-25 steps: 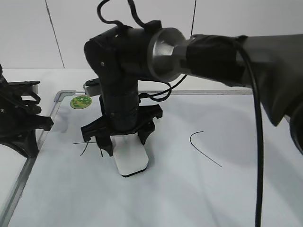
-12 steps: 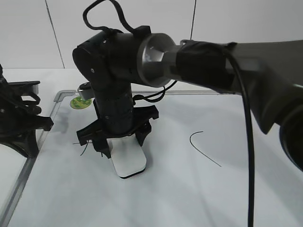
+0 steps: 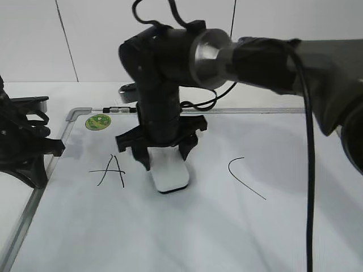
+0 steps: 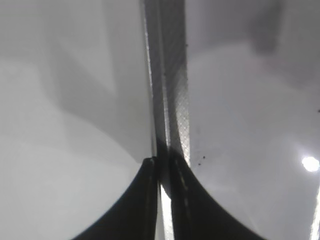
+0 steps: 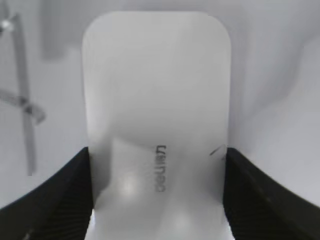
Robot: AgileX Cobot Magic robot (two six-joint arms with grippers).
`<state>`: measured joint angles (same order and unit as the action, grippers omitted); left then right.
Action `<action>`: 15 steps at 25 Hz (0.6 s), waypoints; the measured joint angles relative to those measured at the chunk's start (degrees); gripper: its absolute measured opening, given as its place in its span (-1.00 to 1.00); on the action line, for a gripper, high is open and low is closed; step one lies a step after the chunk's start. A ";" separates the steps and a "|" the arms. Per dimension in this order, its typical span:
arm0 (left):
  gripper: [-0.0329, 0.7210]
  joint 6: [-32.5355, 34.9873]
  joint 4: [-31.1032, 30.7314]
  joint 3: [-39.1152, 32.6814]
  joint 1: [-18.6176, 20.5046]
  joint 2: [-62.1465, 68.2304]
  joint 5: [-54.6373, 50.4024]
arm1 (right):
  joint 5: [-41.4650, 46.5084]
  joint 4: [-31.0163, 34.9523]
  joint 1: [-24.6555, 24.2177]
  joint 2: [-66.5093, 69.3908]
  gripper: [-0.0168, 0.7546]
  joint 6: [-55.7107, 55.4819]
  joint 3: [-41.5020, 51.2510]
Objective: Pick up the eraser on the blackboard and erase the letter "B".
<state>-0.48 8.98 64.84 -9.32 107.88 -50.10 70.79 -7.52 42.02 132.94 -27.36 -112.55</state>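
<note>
My right gripper (image 3: 165, 160) is shut on the white eraser (image 3: 170, 174) and presses it flat on the blackboard (image 3: 198, 232), between the black "A" (image 3: 111, 170) and the curved "C" (image 3: 245, 177). No letter "B" shows; the spot between those letters lies under the eraser and the gripper. In the right wrist view the eraser (image 5: 155, 95) fills the space between my black fingers (image 5: 55, 195). My left gripper (image 4: 164, 162) is shut and empty, over the board's silver frame (image 4: 175, 100) at the left edge.
The round green sticker (image 3: 98, 122) sits at the board's top left corner. The left arm (image 3: 22, 144) rests at the board's left edge. The right arm's thick body and cable reach in from the right above the board.
My right gripper has slid the eraser to the right and a little away from me. The "A", partly hidden before, now shows whole. The left arm has not moved.
</note>
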 joint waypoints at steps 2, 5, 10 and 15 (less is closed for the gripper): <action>-0.82 0.04 0.00 0.00 0.00 0.00 0.00 | -0.66 -0.63 -2.43 0.00 0.45 0.12 0.00; -0.82 0.04 0.00 0.00 0.00 0.00 0.00 | -1.17 -1.09 -5.41 0.00 0.45 0.53 -0.02; -0.82 0.13 0.00 0.00 0.00 0.00 0.00 | -1.32 -1.14 -6.20 0.00 0.45 1.44 -0.02; -0.82 0.13 0.00 0.00 0.00 0.00 0.00 | -1.32 -2.09 -4.01 0.00 0.45 1.78 -0.02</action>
<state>-0.35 8.98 64.84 -9.32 107.88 -50.10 69.47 -9.61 38.01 132.94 -25.59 -112.57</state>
